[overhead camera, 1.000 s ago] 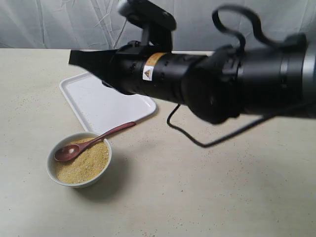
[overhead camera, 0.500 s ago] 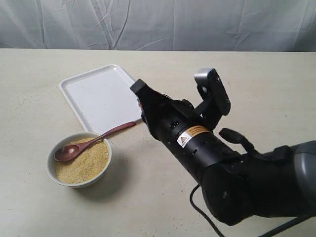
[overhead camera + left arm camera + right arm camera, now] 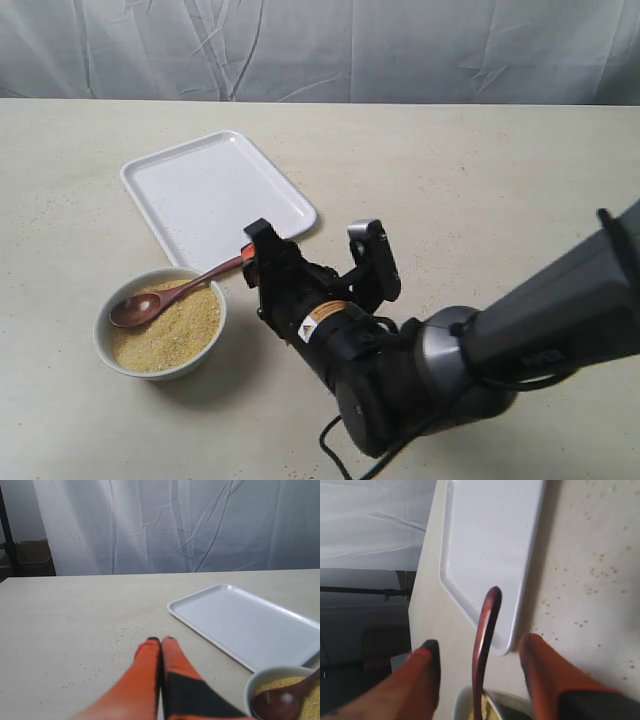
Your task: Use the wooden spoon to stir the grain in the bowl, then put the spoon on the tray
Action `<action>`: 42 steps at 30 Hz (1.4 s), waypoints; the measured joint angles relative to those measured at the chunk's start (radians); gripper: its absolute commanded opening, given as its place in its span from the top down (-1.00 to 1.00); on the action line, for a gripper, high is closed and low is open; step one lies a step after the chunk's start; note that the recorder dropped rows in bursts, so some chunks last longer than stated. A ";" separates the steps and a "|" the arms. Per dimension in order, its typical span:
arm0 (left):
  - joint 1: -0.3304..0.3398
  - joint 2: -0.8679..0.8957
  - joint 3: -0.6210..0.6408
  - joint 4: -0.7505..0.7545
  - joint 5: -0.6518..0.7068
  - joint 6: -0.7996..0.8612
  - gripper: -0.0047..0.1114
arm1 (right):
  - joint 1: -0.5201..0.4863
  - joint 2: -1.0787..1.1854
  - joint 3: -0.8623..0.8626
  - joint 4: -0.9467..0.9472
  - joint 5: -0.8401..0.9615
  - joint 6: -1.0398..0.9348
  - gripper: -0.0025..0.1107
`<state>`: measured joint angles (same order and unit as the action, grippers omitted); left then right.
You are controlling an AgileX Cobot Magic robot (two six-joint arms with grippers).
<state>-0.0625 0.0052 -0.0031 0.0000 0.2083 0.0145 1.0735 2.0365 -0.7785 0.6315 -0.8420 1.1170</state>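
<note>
Pale table has my right gripper, lately high over the tray, down low and spread wide astride the wooden spoon, which rests on the grain in the bowl near the front edge, so I judge the grasp comes next; left gripper is pinched together, empty.

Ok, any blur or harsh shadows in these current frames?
Exterior view: sharp, evenly lit, the bowl casting a soft shadow to its right. Left wrist view: the close left gripper is out of focus, the tray crisp. Right wrist view: the right gripper blurred, wooden spoon handle clearer.
</note>
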 measured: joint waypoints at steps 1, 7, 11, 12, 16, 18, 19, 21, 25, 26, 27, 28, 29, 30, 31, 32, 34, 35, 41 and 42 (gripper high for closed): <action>0.000 0.000 0.000 0.000 0.000 0.000 0.92 | 0.000 0.020 -0.026 -0.002 0.000 0.002 0.07; 0.000 0.000 0.000 0.000 0.000 0.000 0.92 | 0.002 0.118 -0.140 0.011 0.000 0.007 0.07; 0.000 0.000 0.000 0.000 0.000 0.000 0.92 | 0.002 0.153 -0.159 0.022 -0.044 0.009 0.28; 0.000 0.000 0.000 0.000 0.000 0.000 0.92 | 0.002 0.157 -0.161 0.024 -0.066 0.009 0.36; 0.000 0.000 0.000 0.000 0.000 0.000 0.92 | 0.002 0.161 -0.162 0.024 -0.149 0.005 0.82; 0.000 0.000 0.000 0.000 0.000 0.000 0.92 | 0.002 0.161 -0.162 0.024 -0.176 0.003 0.96; 0.000 0.000 0.000 0.000 0.000 0.000 0.92 | 0.002 0.161 -0.162 0.024 -0.184 -0.003 0.96; 0.000 0.000 0.000 0.000 0.000 0.000 0.92 | 0.002 0.161 -0.162 0.024 -0.204 -0.057 0.97; 0.000 0.000 0.000 0.000 0.000 0.000 0.92 | 0.002 0.161 -0.162 0.005 -0.292 -0.133 0.97; 0.000 0.000 0.000 0.000 0.000 0.000 0.92 | 0.002 0.161 -0.162 -0.007 -0.317 -0.142 0.97; 0.000 0.000 0.000 0.000 0.000 0.000 0.92 | 0.002 0.158 -0.162 -0.022 -0.333 -0.154 0.97; 0.000 0.000 0.000 0.000 0.000 0.000 0.92 | 0.002 0.153 -0.162 -0.034 -0.340 -0.170 0.97; 0.000 0.000 0.000 0.000 0.000 0.000 0.92 | 0.002 0.143 -0.162 -0.054 -0.348 -0.210 0.97; 0.000 0.000 0.000 0.000 0.000 0.000 0.92 | 0.002 0.132 -0.162 -0.070 -0.349 -0.248 0.97; 0.000 0.000 0.000 0.000 0.000 0.000 0.92 | 0.002 0.120 -0.162 -0.085 -0.349 -0.308 0.97; 0.000 0.000 0.000 0.000 0.000 0.000 0.92 | 0.002 0.104 -0.162 -0.109 -0.351 -0.378 0.97; 0.000 0.000 0.000 0.000 0.000 0.000 0.92 | 0.002 0.070 -0.162 -0.141 -0.351 -0.519 0.97; 0.000 0.000 0.000 0.000 0.000 0.000 0.92 | 0.002 0.046 -0.162 -0.167 -0.353 -0.617 0.97; 0.000 0.000 0.000 0.000 0.000 0.000 0.92 | 0.002 -0.064 -0.162 -0.243 -0.334 -0.983 0.97; 0.000 0.000 0.000 0.000 0.000 0.000 0.92 | 0.002 -0.074 -0.162 -0.244 -0.312 -1.027 0.97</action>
<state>-0.0625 0.0052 -0.0031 0.0000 0.2083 0.0145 1.0752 1.9625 -0.9408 0.3874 -1.1540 0.0903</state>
